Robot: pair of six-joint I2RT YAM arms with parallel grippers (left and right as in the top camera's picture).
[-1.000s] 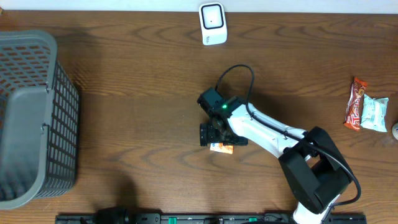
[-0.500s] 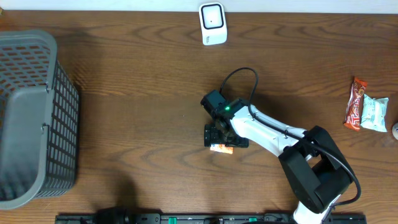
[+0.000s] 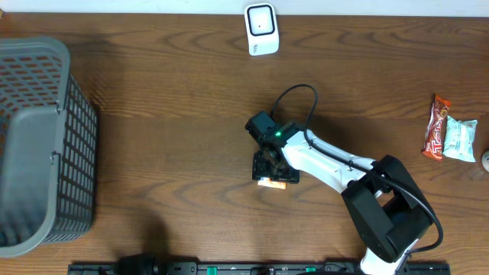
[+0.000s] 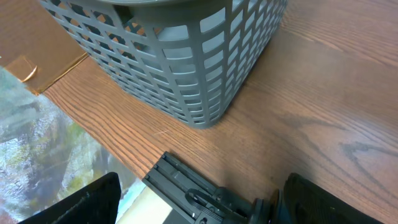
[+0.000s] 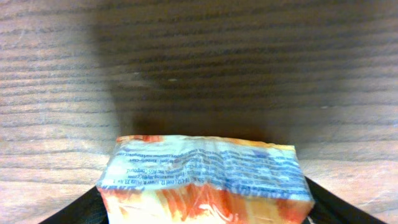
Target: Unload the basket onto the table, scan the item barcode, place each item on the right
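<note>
One desk (image 3: pixel 153 130): dark brown wood with strong grain, and a black rail (image 3: pixel 229 268) along its near edge.
Room: a pale strip runs beyond the far edge of the desk. In the left wrist view, brown cardboard (image 4: pixel 25 43) and a blurred green-grey patch lie past the desk corner.
Count, containers: one grey slatted basket (image 3: pixel 38 145), just ahead of the left fingers (image 4: pixel 87 202).
Count, devices: one white scanner (image 3: pixel 261 29), well beyond the right fingers (image 5: pixel 74 211), at the far edge of the desk.
Count, wrapped goods: three. One orange packet (image 5: pixel 205 177) is between the right fingers. One red-brown bar (image 3: pixel 436 127) and one pale blue-green packet (image 3: pixel 461 139) lie side by side, touching, well out to the right.
Count, arms: one white arm (image 3: pixel 328 164) shows in the overhead view, reaching to mid-desk.
Left fingers: spread wide, with nothing between them.
Right fingers: partly drawn in, one at each lower corner of the orange packet and close against it. Whether they press it cannot be told.
Task item: the orange packet is at mid-desk, its printed face turned towards the wrist camera. No barcode can be made out.
Change since one second ago: the right fingers have narrowed around the packet and shifted slightly right. The basket, scanner and both right-hand goods are unmoved, and the left fingers are as wide as before.
</note>
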